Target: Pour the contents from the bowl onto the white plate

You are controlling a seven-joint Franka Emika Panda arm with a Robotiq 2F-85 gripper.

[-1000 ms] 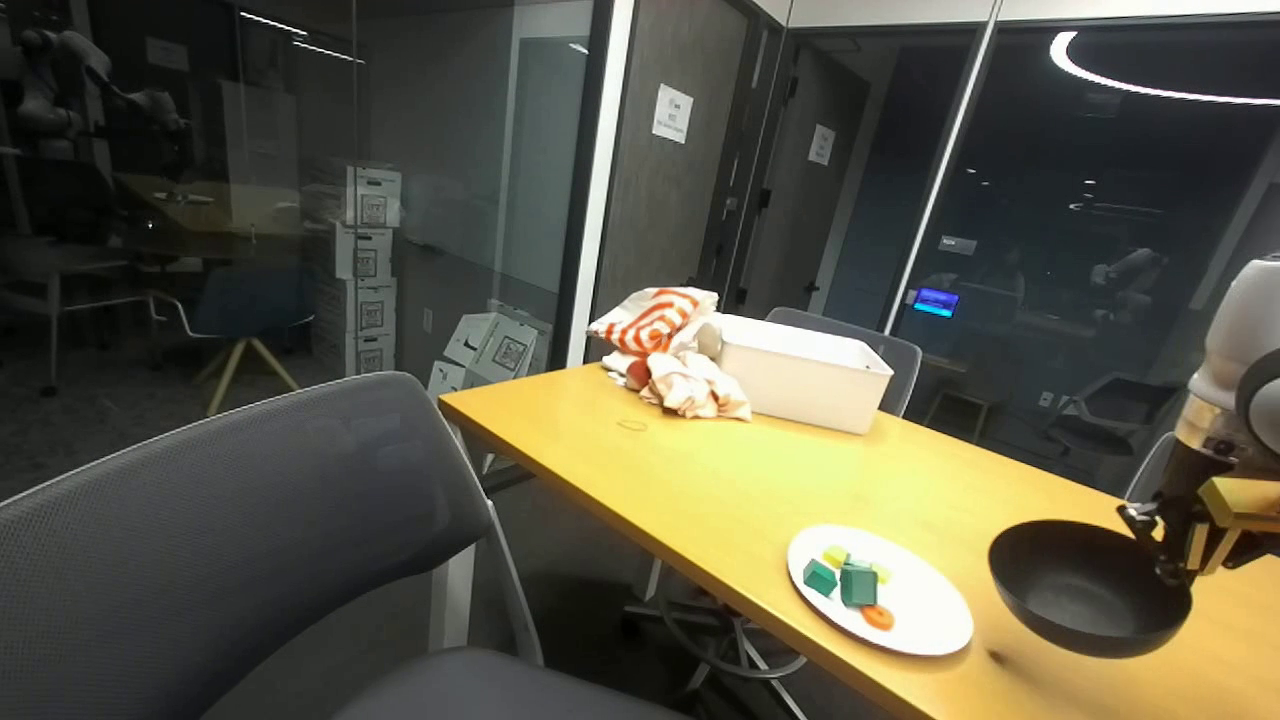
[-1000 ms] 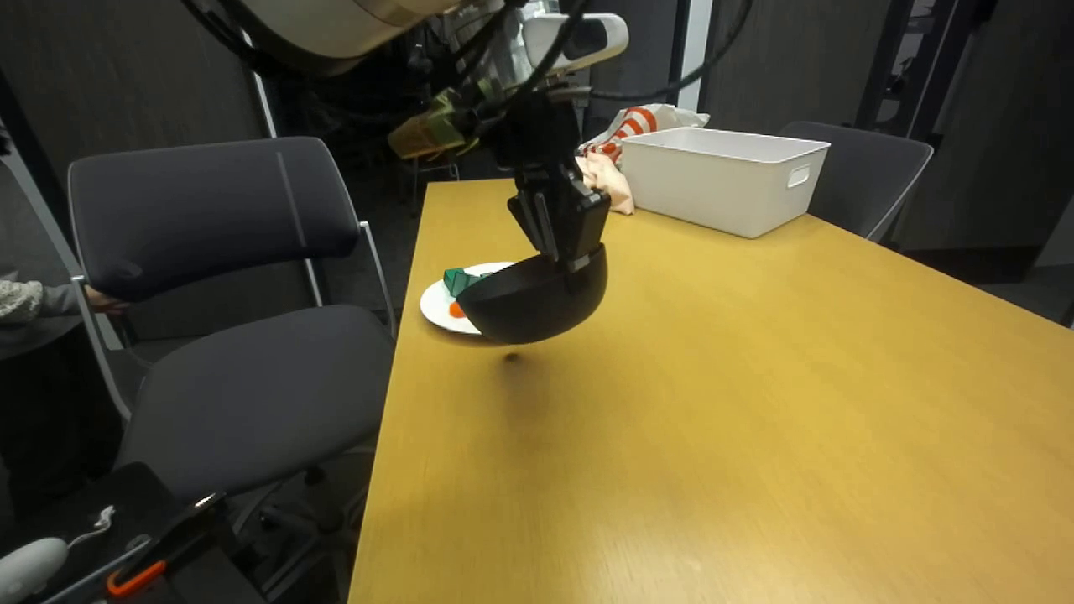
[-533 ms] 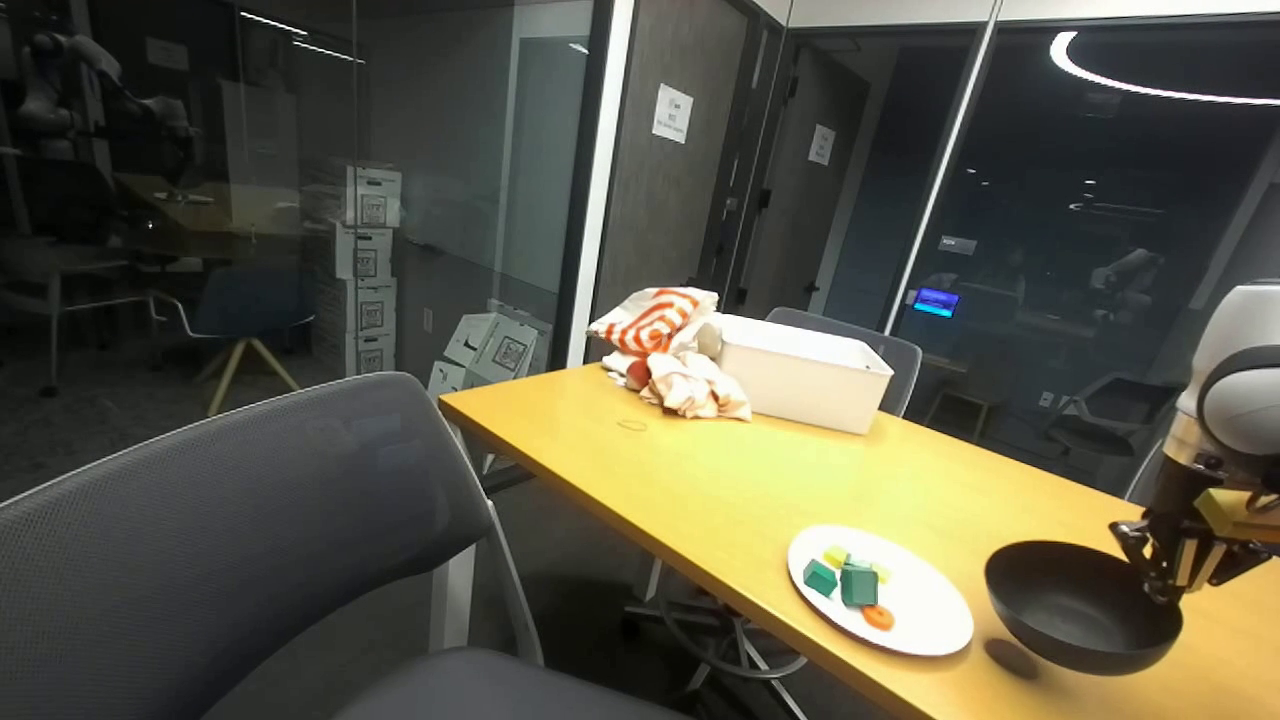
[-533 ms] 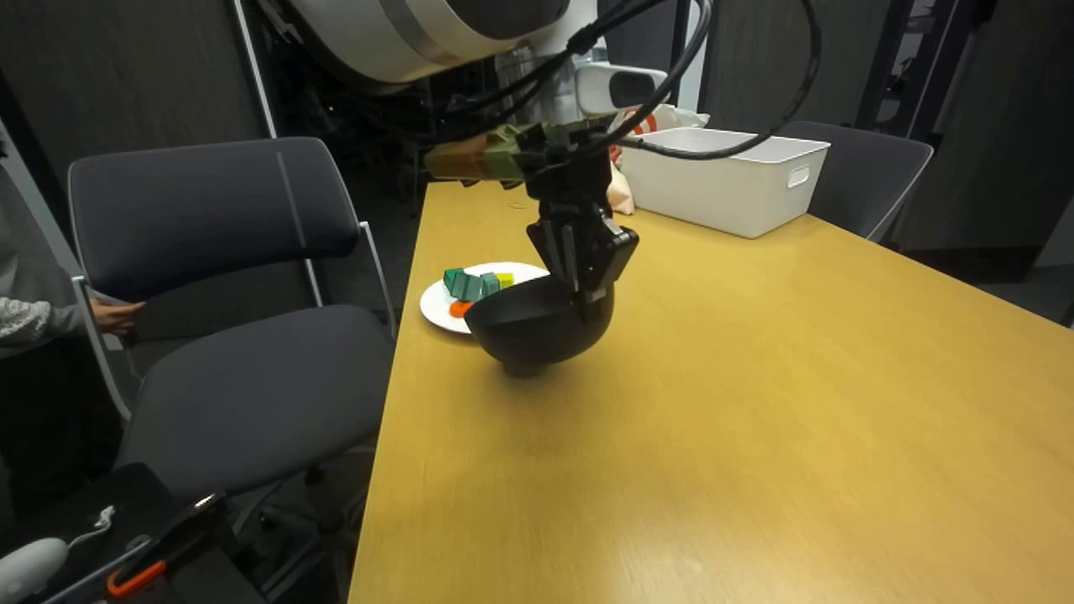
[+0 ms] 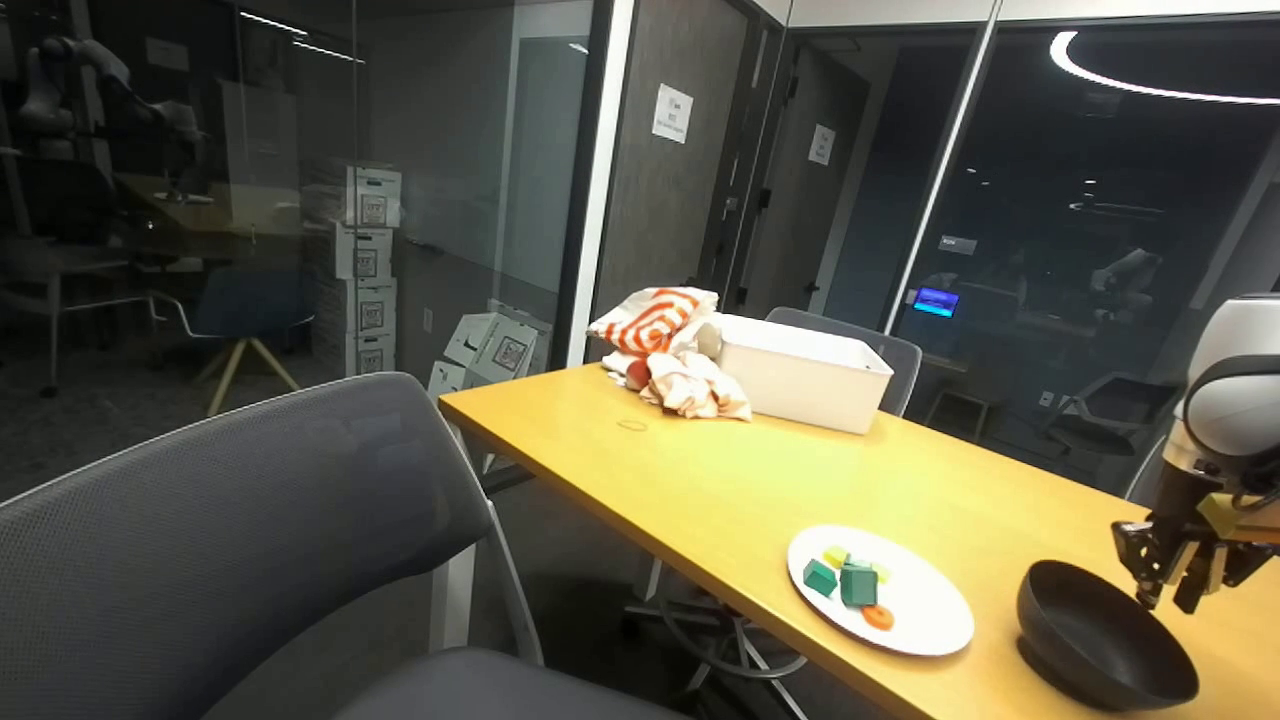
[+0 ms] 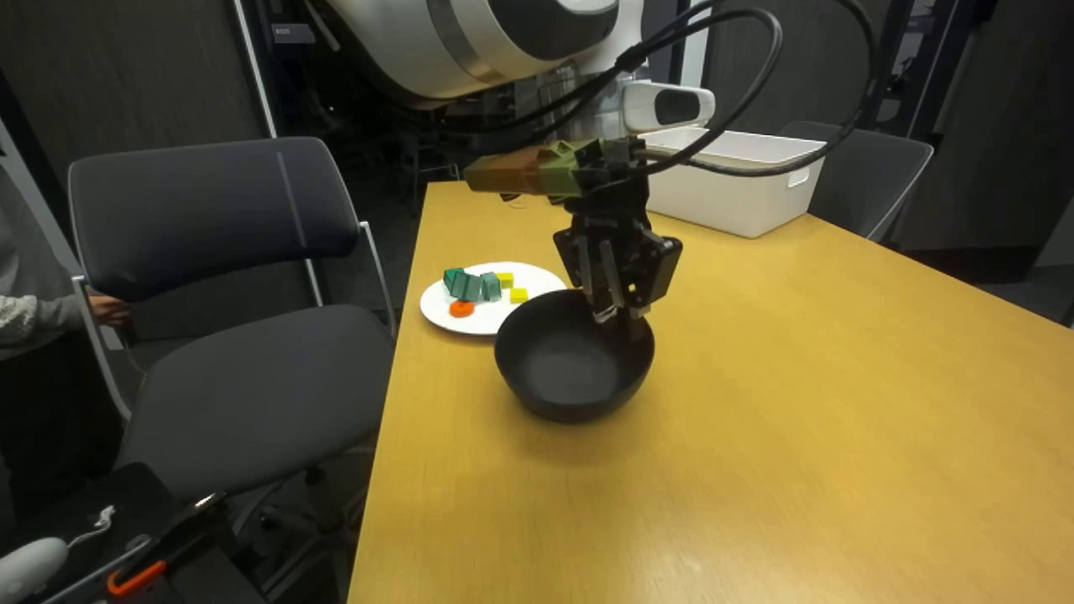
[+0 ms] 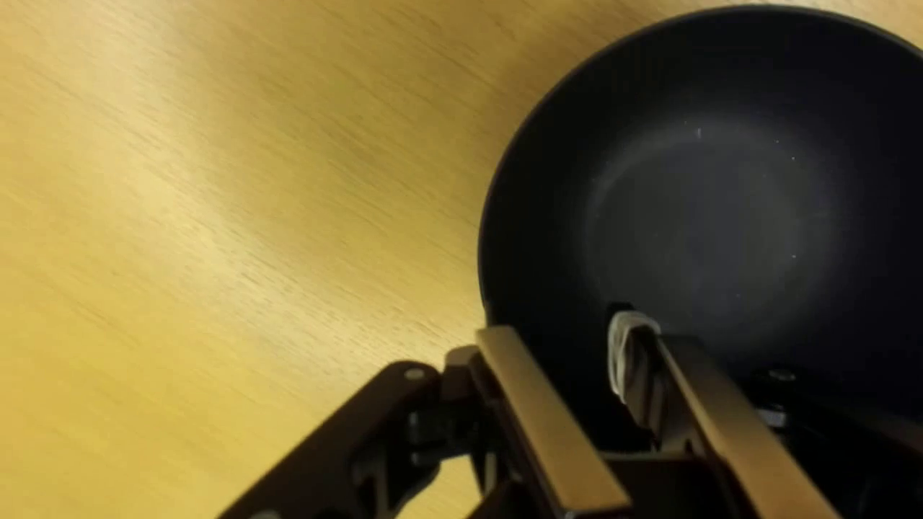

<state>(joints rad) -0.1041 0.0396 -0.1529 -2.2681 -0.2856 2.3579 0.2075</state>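
Observation:
The black bowl (image 5: 1105,640) stands on the table beside the white plate, and its rim looks tilted in both exterior views (image 6: 570,369). Its inside shows no pieces in the wrist view (image 7: 714,216). The white plate (image 5: 930,612) lies near the table edge and also shows in an exterior view (image 6: 487,320). The contents, green (image 6: 466,288), yellow (image 6: 518,295) and orange (image 6: 461,309) pieces, lie on it. My gripper (image 7: 562,335) is open at the bowl's rim, one finger over the inside and one near the rim. It shows in both exterior views (image 5: 1168,602) (image 6: 623,313).
A white rectangular box (image 5: 800,375) stands at the far end of the table, also in an exterior view (image 6: 713,201). An orange-striped bag (image 5: 655,320) and crumpled cloth (image 5: 695,385) lie beside it. A grey chair (image 6: 243,394) stands along the table edge near the plate.
My gripper has lowered, moved away from the plate and opened. The bowl has come down from the air onto the table and is let go. The pieces on the plate have not moved.

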